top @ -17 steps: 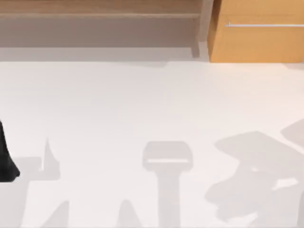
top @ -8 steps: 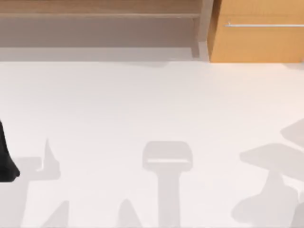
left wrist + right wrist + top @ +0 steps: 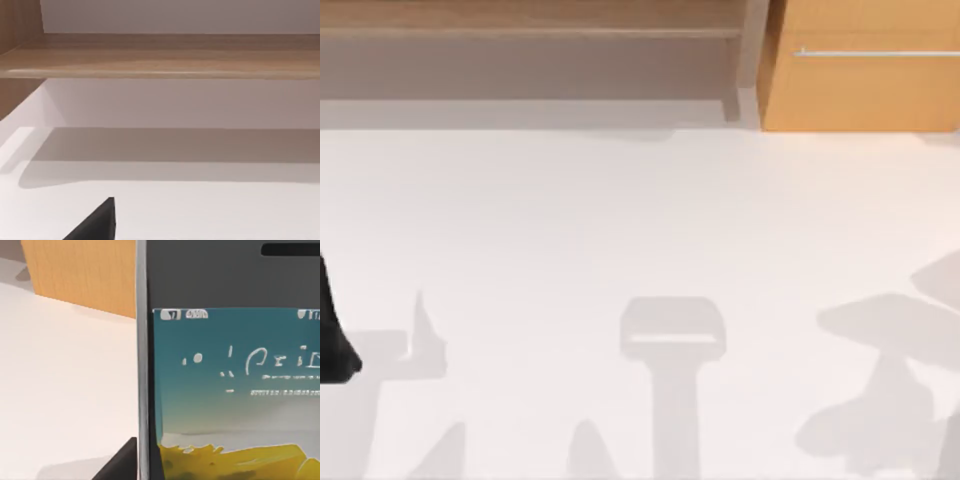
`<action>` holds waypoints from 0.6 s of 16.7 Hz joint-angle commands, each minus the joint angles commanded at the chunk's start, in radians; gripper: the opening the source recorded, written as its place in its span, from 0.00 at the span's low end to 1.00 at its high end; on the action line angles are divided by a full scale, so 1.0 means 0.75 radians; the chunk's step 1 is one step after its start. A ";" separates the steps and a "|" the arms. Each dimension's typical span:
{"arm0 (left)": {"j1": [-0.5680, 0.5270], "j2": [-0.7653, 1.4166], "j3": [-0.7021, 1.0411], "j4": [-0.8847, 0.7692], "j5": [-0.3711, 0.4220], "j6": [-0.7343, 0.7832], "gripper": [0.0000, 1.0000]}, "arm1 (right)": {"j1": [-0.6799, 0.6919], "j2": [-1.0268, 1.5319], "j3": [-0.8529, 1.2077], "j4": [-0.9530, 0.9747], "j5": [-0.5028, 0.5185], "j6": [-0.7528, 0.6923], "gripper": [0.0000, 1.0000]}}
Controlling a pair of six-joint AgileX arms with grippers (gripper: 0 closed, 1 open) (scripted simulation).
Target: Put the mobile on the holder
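The mobile [image 3: 225,365] stands very close in the right wrist view, with a dark face, a pale rim and a teal-to-yellow screen carrying white marks. It hangs above the white table [image 3: 65,380]. One black finger [image 3: 120,462] of my right gripper presses against its rim, and the gripper seems shut on it. The holder is out of view. A black part of my left gripper [image 3: 95,222] shows over the table near the back shelf.
A wooden shelf [image 3: 530,30] runs along the back of the white table [image 3: 620,220], and an orange-brown cabinet [image 3: 860,70] stands at the back right. A black shape [image 3: 330,340] sits at the left edge. Grey shadows of the arms fall along the front.
The grey shadow at the table's front right has shifted rightwards and changed shape, so the right arm has moved. The black shape at the left edge has stayed put.
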 joint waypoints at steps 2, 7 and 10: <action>0.000 0.000 0.000 0.000 0.000 0.000 1.00 | 0.042 0.024 -0.009 0.068 0.047 0.035 0.00; 0.000 0.000 0.000 0.000 0.000 0.000 1.00 | 0.134 0.149 -0.018 0.236 0.107 0.130 0.00; 0.000 0.000 0.000 0.000 0.000 0.000 1.00 | 0.144 0.183 -0.018 0.277 0.107 0.151 0.00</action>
